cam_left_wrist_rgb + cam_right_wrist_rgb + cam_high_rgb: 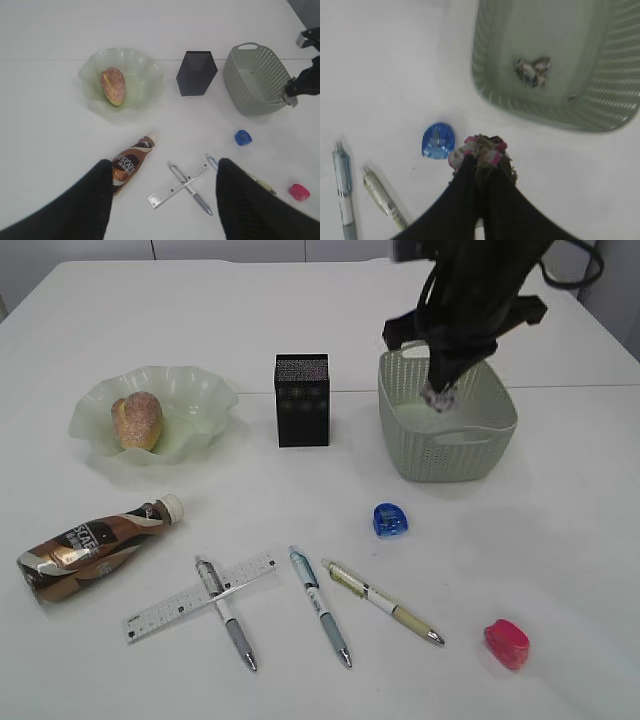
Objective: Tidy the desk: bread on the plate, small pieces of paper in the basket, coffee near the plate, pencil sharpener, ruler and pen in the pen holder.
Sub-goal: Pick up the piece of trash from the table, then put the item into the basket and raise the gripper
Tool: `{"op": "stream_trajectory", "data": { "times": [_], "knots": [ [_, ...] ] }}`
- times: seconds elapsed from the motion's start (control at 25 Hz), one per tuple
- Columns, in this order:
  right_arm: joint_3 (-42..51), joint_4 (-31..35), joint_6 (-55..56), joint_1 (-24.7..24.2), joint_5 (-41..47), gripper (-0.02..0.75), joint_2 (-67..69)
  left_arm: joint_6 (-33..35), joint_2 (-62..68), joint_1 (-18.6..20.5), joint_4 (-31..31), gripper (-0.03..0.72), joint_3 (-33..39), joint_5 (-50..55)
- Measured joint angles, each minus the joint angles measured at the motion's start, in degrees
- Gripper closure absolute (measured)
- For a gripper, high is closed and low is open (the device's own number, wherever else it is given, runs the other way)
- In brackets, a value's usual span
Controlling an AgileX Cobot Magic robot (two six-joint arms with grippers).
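- Left end effector [162, 200], black fingers spread wide and empty, hangs above the white surface [90, 320].
- Golden-brown oval bread [137, 420] lies in the pale green wavy-rimmed plate [205, 390].
- Brown-and-silver coffee bottle [95, 545] lies on its side, near the plate.
- Clear plastic ruler [195, 598] crosses a grey pen [227, 615].
- Black dotted pen holder [302, 400] stands upright.
- Right end effector [479, 156], clenched on a crumpled pink-and-white paper scrap [487, 150], hangs over the sage-green perforated basket [440, 455].

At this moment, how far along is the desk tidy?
Done: bread lies on the plate; one paper scrap sits in the basket; coffee lies near the plate. In hand: the right gripper, jaws shut, holds another scrap. Left: ruler, pens and both sharpeners remain outside the pen holder.
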Motion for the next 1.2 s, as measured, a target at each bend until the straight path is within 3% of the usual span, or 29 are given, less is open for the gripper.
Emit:
{"op": "stream_trajectory", "data": {
  "times": [0.36,0.64,1.04,1.2],
  "knots": [
    [-11.3,-3.4,2.9,-3.6,-1.8,0.725,1.3,0.0,0.0,0.0,-0.7,0.218,0.0,0.0],
    [-11.7,-3.1,3.2,-8.1,-5.0,0.725,7.4,0.0,0.0,0.0,-0.9,0.219,0.0,0.0],
    [-12.7,-1.5,3.2,-8.3,-11.0,0.724,13.1,0.0,0.0,0.0,-4.2,0.219,0.0,0.0],
    [-12.8,-1.3,3.2,-8.3,-12.9,0.685,13.1,0.0,0.0,0.0,-6.0,0.219,0.0,0.0]
  ]
}}
